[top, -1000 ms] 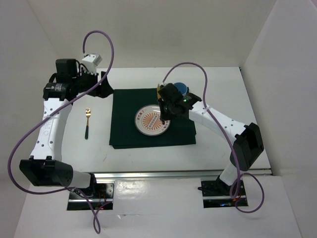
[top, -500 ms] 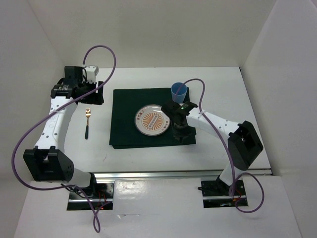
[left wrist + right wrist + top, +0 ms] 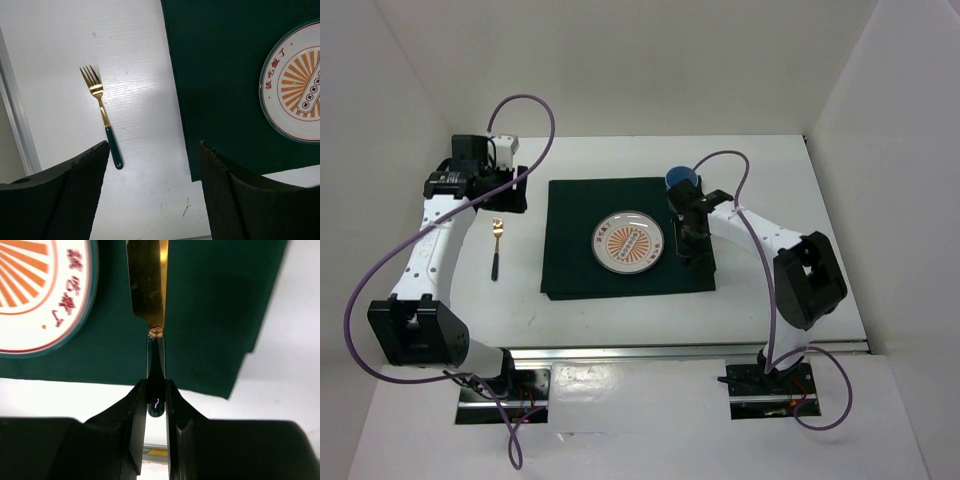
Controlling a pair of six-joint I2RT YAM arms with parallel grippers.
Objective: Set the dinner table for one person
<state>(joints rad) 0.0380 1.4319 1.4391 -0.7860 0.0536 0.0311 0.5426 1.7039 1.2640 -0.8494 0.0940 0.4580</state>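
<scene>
right gripper clamped on knife, now off plate, over mat's right strip | left gripper apart | knife set-down looks next

Right hand carried knife beside plate

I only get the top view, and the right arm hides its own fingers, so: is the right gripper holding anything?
Observer: Yes, the right gripper is shut on the dark green handle of a gold-bladed knife.
Operator: Where's the blade?
Observer: Over the green placemat, beside the plate, clear of its rim.
Operator: And the left gripper?
Observer: Open and empty, the fork lying on the table beyond it.
</scene>
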